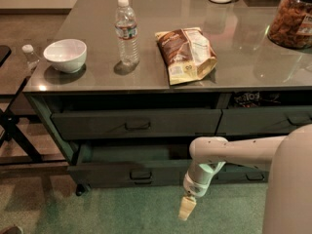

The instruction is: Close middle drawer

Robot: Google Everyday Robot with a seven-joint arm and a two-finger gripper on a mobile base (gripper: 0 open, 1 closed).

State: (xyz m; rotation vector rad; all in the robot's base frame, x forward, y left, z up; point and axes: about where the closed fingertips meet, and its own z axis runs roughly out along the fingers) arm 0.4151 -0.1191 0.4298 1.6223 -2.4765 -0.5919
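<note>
The middle drawer (pixel 112 175) is the lower wide one and stands pulled out a little. Its greenish inside (pixel 131 152) shows behind the flat front, and its small loop handle (pixel 140 174) sits at the centre. My gripper (pixel 186 208) hangs pointing down in front of the right end of that drawer front, below the handle's height. Its tan fingertips are still apart, closing, and hold nothing. The white arm (pixel 229 152) reaches in from the right.
The upper wide drawer (pixel 136 124) is shut, with narrower drawers (pixel 265 121) to its right. On the tabletop stand a white bowl (pixel 65 55), a water bottle (pixel 126 30), a snack bag (pixel 187 52) and a jar (pixel 292 18). A dark folding stand (pixel 14 135) is at left.
</note>
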